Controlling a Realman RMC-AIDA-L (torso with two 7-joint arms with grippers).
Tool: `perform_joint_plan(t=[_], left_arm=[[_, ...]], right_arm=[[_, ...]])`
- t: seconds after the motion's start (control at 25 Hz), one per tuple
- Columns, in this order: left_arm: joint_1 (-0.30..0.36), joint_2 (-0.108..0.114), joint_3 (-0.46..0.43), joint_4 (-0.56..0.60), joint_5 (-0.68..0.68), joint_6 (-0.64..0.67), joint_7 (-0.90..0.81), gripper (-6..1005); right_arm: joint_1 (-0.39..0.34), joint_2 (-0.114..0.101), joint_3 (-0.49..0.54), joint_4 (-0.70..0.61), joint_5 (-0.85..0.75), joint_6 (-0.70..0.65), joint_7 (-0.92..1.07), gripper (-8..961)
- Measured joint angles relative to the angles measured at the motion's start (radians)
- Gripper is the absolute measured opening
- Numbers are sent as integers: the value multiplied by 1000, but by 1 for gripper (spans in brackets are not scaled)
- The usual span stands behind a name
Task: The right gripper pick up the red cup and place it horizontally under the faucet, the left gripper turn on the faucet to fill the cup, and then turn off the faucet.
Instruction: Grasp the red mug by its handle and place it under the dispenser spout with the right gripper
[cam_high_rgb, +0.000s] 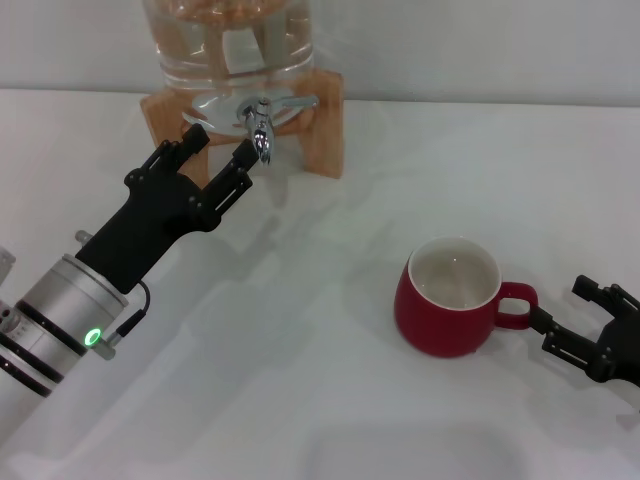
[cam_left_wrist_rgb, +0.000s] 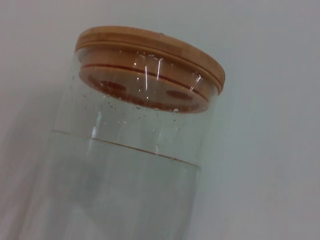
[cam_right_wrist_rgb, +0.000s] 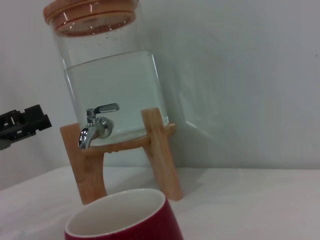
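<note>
The red cup (cam_high_rgb: 447, 298) stands upright on the white table, its loop handle pointing toward my right gripper (cam_high_rgb: 572, 318). That gripper is open just beyond the handle and holds nothing. The cup's rim (cam_right_wrist_rgb: 120, 217) fills the bottom of the right wrist view. The chrome faucet (cam_high_rgb: 259, 128) juts from the glass jar, its flat lever (cam_right_wrist_rgb: 106, 107) lying sideways. No water runs from it. My left gripper (cam_high_rgb: 220, 150) is open, with its fingertips just left of the spout and not touching it. It also shows at the edge of the right wrist view as the left gripper (cam_right_wrist_rgb: 22, 125).
The glass jar (cam_left_wrist_rgb: 140, 165), part full of water under a wooden lid (cam_left_wrist_rgb: 150, 50), rests in a wooden stand (cam_high_rgb: 318, 125) at the table's back. A plain wall rises behind it. White table (cam_high_rgb: 300, 380) spreads between the two arms.
</note>
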Motion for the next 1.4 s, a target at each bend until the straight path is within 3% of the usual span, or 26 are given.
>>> perform_joint_plan(t=[1.4], left_arm=[[9,-2,-2,0,-2,-6,-6,756]], right_arm=[[43,8,-8,51,8,-81,-9,866]])
